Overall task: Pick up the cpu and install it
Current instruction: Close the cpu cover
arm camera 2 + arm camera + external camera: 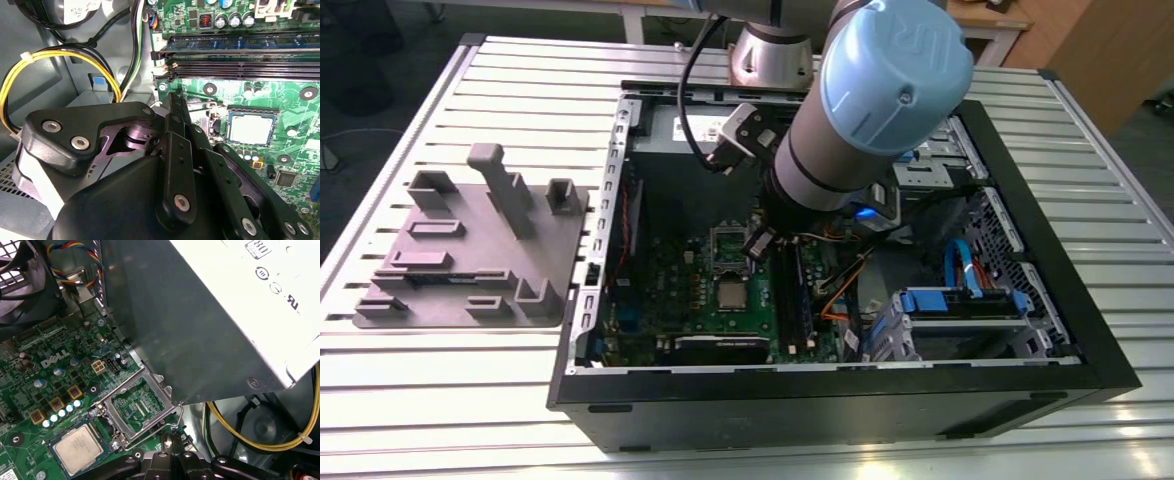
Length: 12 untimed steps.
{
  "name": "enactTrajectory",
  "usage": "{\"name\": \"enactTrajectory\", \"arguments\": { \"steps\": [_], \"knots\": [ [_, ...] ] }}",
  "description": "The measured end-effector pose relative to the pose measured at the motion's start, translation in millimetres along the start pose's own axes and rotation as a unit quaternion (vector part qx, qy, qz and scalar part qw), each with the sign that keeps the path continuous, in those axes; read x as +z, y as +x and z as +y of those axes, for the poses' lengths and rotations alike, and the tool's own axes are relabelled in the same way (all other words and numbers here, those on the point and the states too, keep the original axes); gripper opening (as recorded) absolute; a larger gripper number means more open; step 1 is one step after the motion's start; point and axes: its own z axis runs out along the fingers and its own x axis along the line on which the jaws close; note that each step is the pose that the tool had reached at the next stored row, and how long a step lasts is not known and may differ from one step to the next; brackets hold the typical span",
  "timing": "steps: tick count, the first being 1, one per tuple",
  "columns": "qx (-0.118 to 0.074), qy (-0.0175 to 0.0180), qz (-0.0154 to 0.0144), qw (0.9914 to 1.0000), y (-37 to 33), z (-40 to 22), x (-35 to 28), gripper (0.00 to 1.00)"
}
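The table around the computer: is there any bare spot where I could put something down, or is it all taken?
Bare slats of the table lie in front of the grey plate, and more along the exterior view's right beside the case. Inside the case it is crowded: the arm hangs over the motherboard, where the cpu sits, with cables and drive bays beside it.

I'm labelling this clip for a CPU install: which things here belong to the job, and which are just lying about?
Belongs to the job:
- cpu, lying in its socket on the green motherboard
- socket cover, hinged open
- gripper, inside the case beside the socket

Just lying about:
- grey plastic plate with upright blocks, on the table
- grey metal box
- yellow cable
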Motion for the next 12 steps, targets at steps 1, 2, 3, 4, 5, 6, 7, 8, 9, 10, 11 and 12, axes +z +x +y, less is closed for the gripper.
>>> {"name": "enactTrajectory", "arguments": {
  "steps": [1,2,3,4,5,6,7,8,9,10,11,12],
  "knots": [
    [0.0,-0.0004,-0.0004,1.0,-0.4,0.3,0.2,0.1],
    [0.0,-0.0007,-0.0009,1.0,-1.1,0.8,0.7,0.1],
    [0.0,-0.001,-0.0013,1.0,-1.9,1.3,1.3,0.1],
    [0.0,-0.0012,-0.0016,1.0,-2.6,1.6,1.8,0.1],
    [0.0,-0.0014,-0.0019,1.0,-2.9,1.8,2.3,0.1],
    [0.0,-0.0017,-0.0022,1.0,-3.0,1.8,2.7,0.1],
    [0.0,-0.002,-0.0025,0.99999,-3.0,1.8,2.9,0.1],
    [0.0,-0.002,-0.0027,0.99999,-3.2,1.9,3.3,0.1],
    [0.0,-0.0021,-0.0028,0.99999,-3.4,1.9,3.7,0.1],
    [0.0,-0.0023,-0.003,0.99999,-3.5,2.0,4.1,0.1],
    [0.0,-0.0027,-0.0035,0.99999,-3.7,2.0,4.6,0.1],
    [-0.001,-0.0033,-0.0043,0.99999,-3.8,2.0,5.1,0.1]
  ]
}}
